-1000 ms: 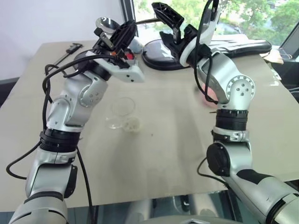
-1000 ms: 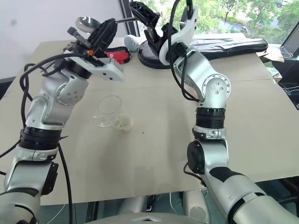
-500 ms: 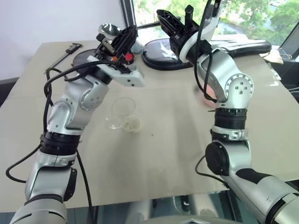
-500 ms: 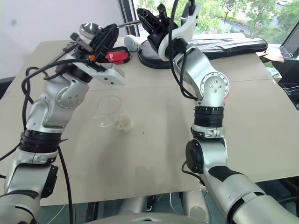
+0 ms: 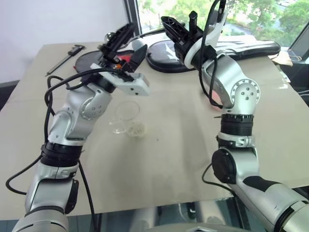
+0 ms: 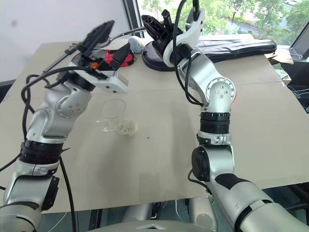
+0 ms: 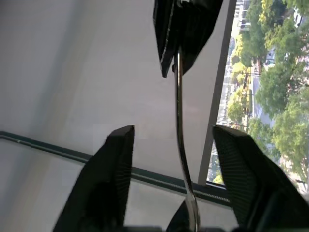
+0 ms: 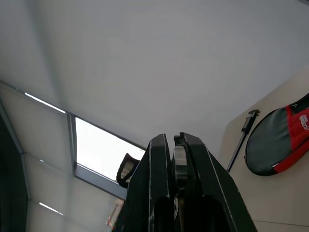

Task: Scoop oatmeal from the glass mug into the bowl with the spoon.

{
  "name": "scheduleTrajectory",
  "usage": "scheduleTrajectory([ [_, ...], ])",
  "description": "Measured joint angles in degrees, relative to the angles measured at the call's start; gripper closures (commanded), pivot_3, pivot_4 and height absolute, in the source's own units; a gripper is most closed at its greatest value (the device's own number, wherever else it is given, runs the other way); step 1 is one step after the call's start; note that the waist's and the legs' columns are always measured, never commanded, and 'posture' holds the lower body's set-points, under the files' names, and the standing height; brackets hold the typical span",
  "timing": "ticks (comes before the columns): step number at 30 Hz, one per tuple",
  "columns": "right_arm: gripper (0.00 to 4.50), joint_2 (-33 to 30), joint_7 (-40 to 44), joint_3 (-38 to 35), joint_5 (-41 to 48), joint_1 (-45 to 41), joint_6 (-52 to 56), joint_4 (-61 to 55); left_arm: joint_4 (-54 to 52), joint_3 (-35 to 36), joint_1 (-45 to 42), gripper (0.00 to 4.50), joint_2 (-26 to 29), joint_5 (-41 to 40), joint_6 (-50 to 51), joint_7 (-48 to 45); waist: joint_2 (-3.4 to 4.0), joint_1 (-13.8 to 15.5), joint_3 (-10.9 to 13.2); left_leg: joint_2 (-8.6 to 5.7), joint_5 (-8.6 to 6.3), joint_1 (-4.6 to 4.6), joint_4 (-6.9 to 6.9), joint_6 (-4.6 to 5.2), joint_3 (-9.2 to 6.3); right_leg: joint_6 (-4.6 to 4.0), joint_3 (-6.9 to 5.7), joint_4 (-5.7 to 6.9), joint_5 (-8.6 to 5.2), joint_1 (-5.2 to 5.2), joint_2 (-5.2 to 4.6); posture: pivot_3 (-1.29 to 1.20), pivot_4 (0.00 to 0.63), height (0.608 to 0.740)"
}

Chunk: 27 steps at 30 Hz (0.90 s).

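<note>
Jaws of the left gripper (image 7: 175,145) stand open around the spoon's (image 7: 179,121) thin handle without touching it. Right gripper (image 8: 175,159) jaws are clamped on the handle's far end, the spoon running between the two grippers, high above the table (image 5: 193,145). Its bowl is partly hidden. One glass mug (image 5: 126,116) stands upright on the table, one small heap of oatmeal (image 5: 136,129) inside at its bottom. One pink bowl (image 5: 216,96) is mostly hidden behind the right arm.
</note>
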Motion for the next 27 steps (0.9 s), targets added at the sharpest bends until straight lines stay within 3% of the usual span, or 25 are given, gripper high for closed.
scheduleTrajectory([
  [5, 4.5, -0.92, 0.18, -0.51, -0.59, 0.03, -0.4, 0.16, -6.42, 9.49, 4.77, 1.28, 1.64, -8.47, 0.37, -1.93, 0.0, 0.03, 0.0, 0.08, 0.0, -0.01, -0.01, 0.0, 0.15, 0.0, 0.15, 0.02, 0.0, -0.11, -0.03, 0.0, 0.15, 0.74],
  [8, 4.5, -2.75, 0.77, -1.03, -1.17, 0.27, -0.53, 0.55, -10.97, 19.67, 9.31, 1.28, -0.01, -20.07, 9.67, -6.21, 0.01, -0.02, -0.01, 0.06, -0.02, 0.08, 0.02, 0.04, 0.31, 0.0, 0.24, 0.06, 0.0, -0.07, 0.07, 0.0, 0.15, 0.74],
  [11, 4.5, -6.09, 1.95, -2.15, -1.14, 1.45, 0.07, 0.55, -11.05, 25.06, 15.42, 1.28, -0.4, -26.87, 17.57, -11.1, 0.02, 0.03, -0.02, 0.05, -0.13, 0.12, 0.07, 0.23, 0.32, 0.03, 0.25, 0.06, 0.02, -0.02, 0.17, 0.0, 0.15, 0.74],
  [15, 4.5, -14.69, 6.43, -3.98, -0.33, 6.56, 3.67, -0.46, -14.83, 34.14, 30.5, 1.28, -6.26, -44.9, 30.62, -19.41, 0.02, 0.1, -0.02, 0.1, -0.16, 0.05, 0.24, 0.27, 0.41, 0.04, 0.3, -0.05, 0.01, 0.05, 0.09, 0.0, 0.15, 0.74],
  [20, 4.5, -21.3, 7.98, -5.32, 1.43, 11.14, 8.58, -2.47, -24.2, 34.92, 46.35, 1.28, -12.06, -57.07, 37.59, -24.9, 0.01, 0.12, -0.02, 0.18, -0.36, 0.05, 0.37, 0.58, 0.54, 0.06, 0.54, -0.11, 0.03, 0.1, -0.03, 0.0, 0.15, 0.74],
  [27, 4.5, -22.53, 6.49, -5.36, 2.45, 13.81, 10.12, -3.49, -25.87, 30.29, 57.89, 1.28, -14.05, -55.73, 33.89, -28.09, 0.09, 0.26, 0.03, 0.44, -0.36, 0.44, 0.47, 0.64, 0.54, -0.22, 0.54, -0.05, 0.18, 0.48, 0.61, 0.0, 0.15, 0.74],
])
